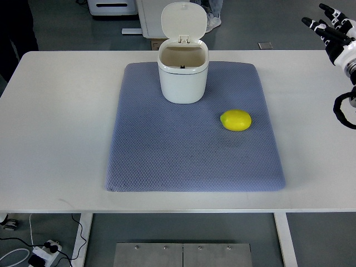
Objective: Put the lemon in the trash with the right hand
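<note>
1. One lemon [236,120] lies on our blue-grey mat [167,161], right of the frame's centre and well inside the mat's right edge, with bare mat all around it.
2. We see the white trash bin [183,78] standing upright at the upper middle of the mat, close to the mat's far edge. Its lid [183,22] is tipped up and back, so the mouth is open to us from above.
3. We find the lemon below and to the right of the bin, apart from it, with a clear strip of mat between them.
4. Our right hand [334,30] shows at the upper right corner of the frame, over the table's far right edge. Its fingers [318,25] are spread and hold nothing. It is well apart from both lemon and bin.
5. We see a black cable loop [344,111] at the right edge of the frame, below the hand.
6. We note the white table [55,128] has wide bare bands left and right of the mat, and a narrower band along the lower edge.
7. Beyond the lower table edge we see the floor, with a power strip [47,247] at the lower left corner of the frame.
</note>
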Robot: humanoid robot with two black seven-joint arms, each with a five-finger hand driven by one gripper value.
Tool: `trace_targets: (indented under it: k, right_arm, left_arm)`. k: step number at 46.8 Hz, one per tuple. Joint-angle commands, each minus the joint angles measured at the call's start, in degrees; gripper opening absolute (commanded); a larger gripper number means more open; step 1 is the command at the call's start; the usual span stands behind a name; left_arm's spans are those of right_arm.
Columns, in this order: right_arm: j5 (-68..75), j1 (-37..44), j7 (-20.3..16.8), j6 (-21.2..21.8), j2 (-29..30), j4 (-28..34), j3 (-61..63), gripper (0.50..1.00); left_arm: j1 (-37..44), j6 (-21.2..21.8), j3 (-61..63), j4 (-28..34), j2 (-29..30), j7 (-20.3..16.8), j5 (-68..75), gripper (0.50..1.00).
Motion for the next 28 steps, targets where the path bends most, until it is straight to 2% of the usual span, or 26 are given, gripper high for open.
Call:
trace_targets:
  k: [1,28]
  right_arm:
    - [0.00,0.04,-0.09,0.00,-0.01,0.00,0.00,1.000]
    - [0.00,0.13,-0.09,-0.96,-0.10,0.00,0.00,1.000]
  left_arm:
    - [0.08,0.00,-0.01,0.08,0.00,0.00,-0.01,1.000]
    - [0.35,0.08,-0.09,0.16,0.00,0.00,-0.09,1.000]
